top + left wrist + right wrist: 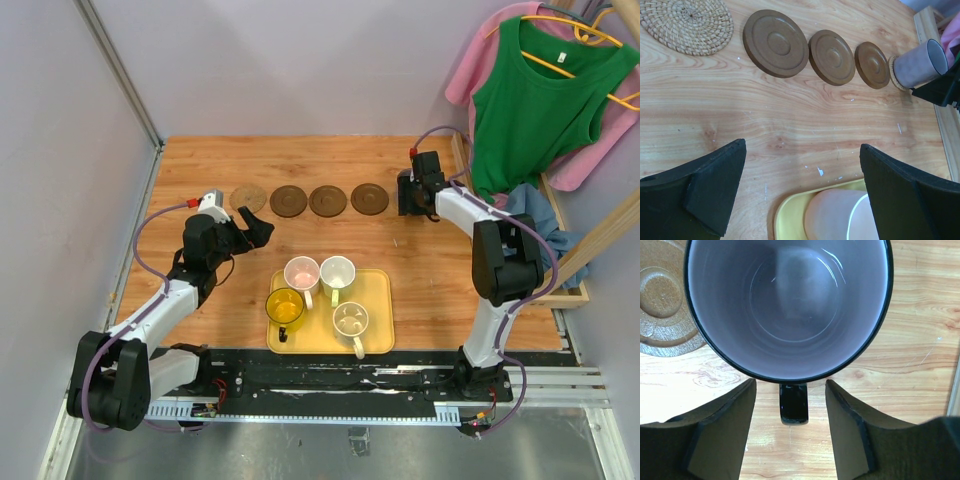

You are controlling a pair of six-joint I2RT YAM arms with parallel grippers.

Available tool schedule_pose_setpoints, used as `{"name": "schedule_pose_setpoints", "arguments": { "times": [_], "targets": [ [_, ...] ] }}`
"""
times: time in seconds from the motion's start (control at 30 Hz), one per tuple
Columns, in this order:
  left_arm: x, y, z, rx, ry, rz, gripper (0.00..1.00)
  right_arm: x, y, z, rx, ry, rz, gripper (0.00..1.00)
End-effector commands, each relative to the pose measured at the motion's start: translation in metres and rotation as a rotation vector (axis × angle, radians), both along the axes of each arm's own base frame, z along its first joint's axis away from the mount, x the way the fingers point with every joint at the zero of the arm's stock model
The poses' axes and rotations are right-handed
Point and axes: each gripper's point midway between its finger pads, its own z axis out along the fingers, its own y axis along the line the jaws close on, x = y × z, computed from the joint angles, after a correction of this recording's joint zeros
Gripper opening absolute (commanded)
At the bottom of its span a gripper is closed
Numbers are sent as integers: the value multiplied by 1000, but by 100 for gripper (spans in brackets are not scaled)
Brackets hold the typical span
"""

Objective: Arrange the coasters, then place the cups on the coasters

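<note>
Left end effector (253, 226) hung wide open and empty above the counter (200, 160), at ten o'clock from the yellow tray (381, 300) carrying four cups (301, 272). At its twelve o'clock ran a row: a woven coaster (248, 197), then three dark brown coasters (327, 200). Further right, the grey-purple mug (790, 305) stood on a second woven coaster (893, 75). The right end effector (790, 385) flanked its handle (793, 405), jaws parted, not touching.

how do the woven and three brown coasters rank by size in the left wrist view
woven coaster
left brown coaster
middle brown coaster
right brown coaster
The brown ones differ perhaps only by nearness to camera.
</note>
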Motion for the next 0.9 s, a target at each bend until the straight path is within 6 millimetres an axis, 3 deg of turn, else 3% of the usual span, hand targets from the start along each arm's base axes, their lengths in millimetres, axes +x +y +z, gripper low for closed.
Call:
{"name": "schedule_pose_setpoints", "arguments": {
  "times": [0.0,0.2,0.37,0.43,0.7,0.87],
  "targets": [
    [6,-2,18,-8,-58,-9,100,-8,-3,13,38,-14,-35,59],
    [5,-2,19,-10,-59,-8,100,-30,-2,23,75,-23,-55,61],
    [2,-1,22,-10,-65,-7,100,-56,3,42,92,-57,-49,86],
    [1,0,24,-8,-69,-6,100,-68,8,51,93,-76,-32,100],
    [-4,0,28,-10,-81,-8,100,-138,47,77,146,-115,88,98],
    [-8,1,26,1,-76,-10,100,-197,74,71,191,-95,202,98]
  ]
}}
